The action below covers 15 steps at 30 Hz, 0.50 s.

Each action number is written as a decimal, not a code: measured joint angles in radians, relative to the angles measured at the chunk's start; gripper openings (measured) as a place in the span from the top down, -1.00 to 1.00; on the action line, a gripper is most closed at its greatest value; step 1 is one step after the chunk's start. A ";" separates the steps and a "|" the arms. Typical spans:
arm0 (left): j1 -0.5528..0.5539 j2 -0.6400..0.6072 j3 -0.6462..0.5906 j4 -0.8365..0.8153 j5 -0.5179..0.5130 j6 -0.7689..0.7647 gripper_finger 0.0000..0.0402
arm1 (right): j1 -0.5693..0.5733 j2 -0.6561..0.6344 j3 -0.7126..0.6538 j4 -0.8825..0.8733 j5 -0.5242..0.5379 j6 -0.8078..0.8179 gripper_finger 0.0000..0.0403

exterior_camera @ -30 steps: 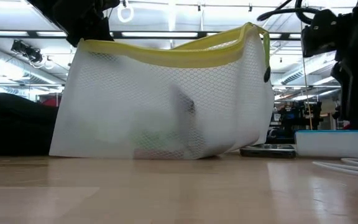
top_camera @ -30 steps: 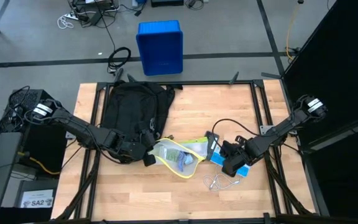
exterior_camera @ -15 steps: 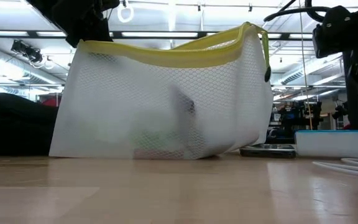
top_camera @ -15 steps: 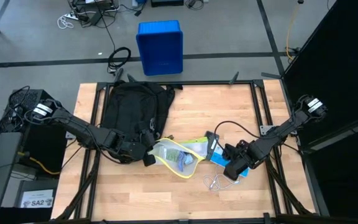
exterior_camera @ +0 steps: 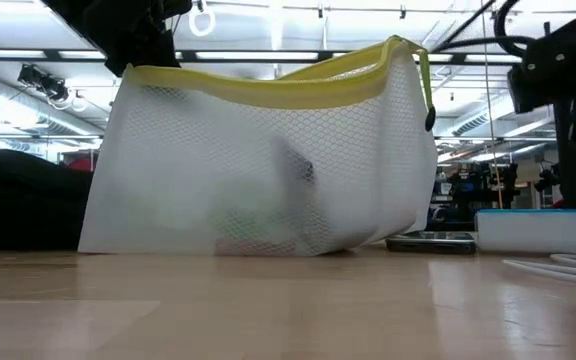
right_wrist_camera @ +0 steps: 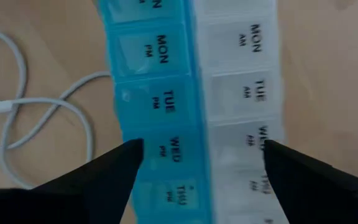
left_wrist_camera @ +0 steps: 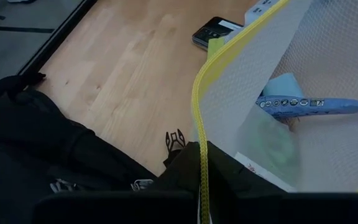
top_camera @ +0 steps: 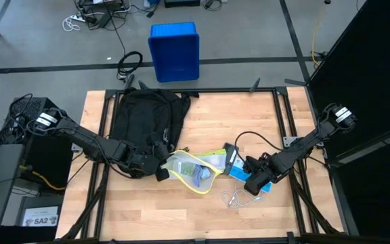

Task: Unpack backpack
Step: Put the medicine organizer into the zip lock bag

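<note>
Black backpack (top_camera: 145, 119) lies lengthwise toward the table's far edge; left gripper (top_camera: 160, 169) clamps the mesh pouch (top_camera: 196, 171), right gripper (top_camera: 254, 181) spread.

Left end effector (top_camera: 156, 167) closed low at table's middle; right end effector (top_camera: 252, 183) hangs spread wide.

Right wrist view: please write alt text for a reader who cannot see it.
The right claw hangs open just above a weekly pill organizer on the wooden table, its dark fingers either side of the box. The organizer has a blue PM row and a clear AM row labelled by day. A looped white cable lies beside it.
</note>
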 joint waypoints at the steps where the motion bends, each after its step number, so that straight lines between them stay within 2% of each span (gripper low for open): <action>1: 0.000 0.000 0.000 0.000 0.001 0.000 1.00 | 0.002 -0.002 -0.019 0.035 -0.005 0.000 -0.55; 5: 0.000 0.000 0.000 -0.001 0.003 -0.002 1.00 | 0.016 -0.005 -0.064 0.135 0.004 0.016 -0.52; 15: 0.000 0.000 0.000 0.000 0.003 -0.002 1.00 | 0.053 0.000 -0.062 0.134 0.040 0.024 -0.54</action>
